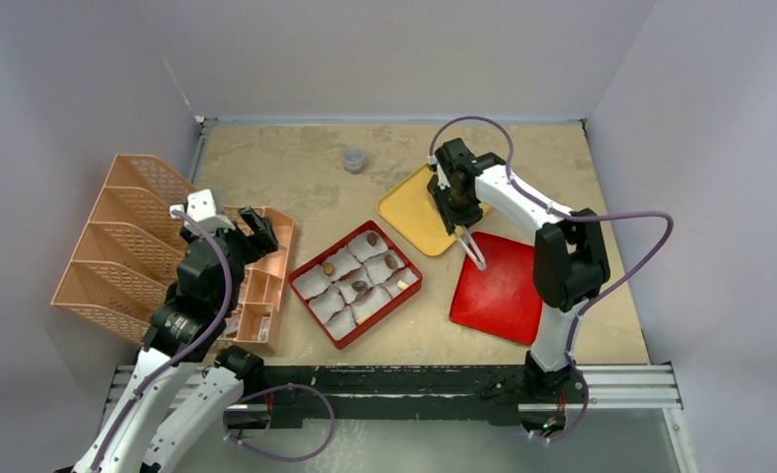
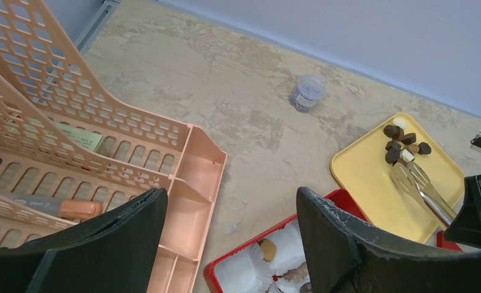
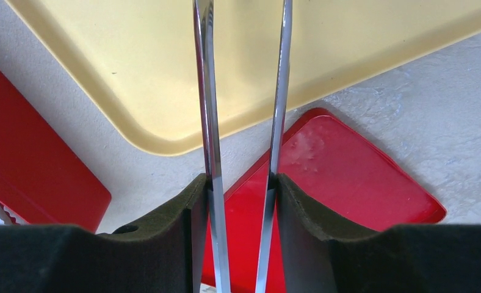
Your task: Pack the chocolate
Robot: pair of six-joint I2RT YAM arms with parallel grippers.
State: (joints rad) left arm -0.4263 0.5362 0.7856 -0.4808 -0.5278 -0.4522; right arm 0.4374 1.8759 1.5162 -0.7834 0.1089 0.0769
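Right gripper (image 3: 241,186) clamps tongs (image 3: 205,91) over yellow tray (image 1: 409,209); left gripper (image 2: 229,210) gapes wide, well left of tray.
Chocolate (image 2: 401,145) piled at tray's far corner by tong tips; few pieces in red box (image 1: 383,313) beside tray.

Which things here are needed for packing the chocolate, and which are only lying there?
For the job:
chocolate
yellow tray
tongs
red box
paper cups
red lid, probably

Lying about:
peach organizer
marker in it
small jar
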